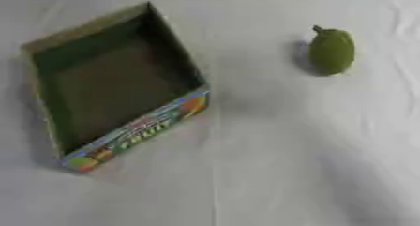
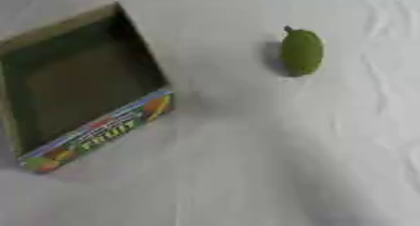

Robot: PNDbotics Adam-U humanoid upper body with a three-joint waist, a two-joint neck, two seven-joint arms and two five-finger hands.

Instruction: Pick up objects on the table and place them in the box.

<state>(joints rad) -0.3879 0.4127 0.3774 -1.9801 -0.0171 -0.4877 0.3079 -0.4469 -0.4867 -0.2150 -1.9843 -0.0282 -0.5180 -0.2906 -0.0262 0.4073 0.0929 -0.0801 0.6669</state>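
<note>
Bare white tablecloth (image 1: 271, 173), creased along its right side, fills the near part of my view, and neither of my hands shows in either eye, so I cannot tell how their fingers stand. On the left, an open cardboard box (image 1: 139, 126) sits askew on the cloth, its printed colourful front wall turned toward me and its dark inside apparently empty. Well apart from it, at the far right, a green round fruit (image 1: 331, 51) lies on the cloth with its short stem pointing away from me.

As I read it, the task is at its start: the fruit is the only loose thing I can see, and it is not yet in the box. My worries from here are these. The fruit is rounded and could roll off if my fingers nudge its side before they close round it. The cloth is loose and could bunch under a dragging hand. The box looks light, so clipping its tilted wall on the way over could shove it aside or tip it.
</note>
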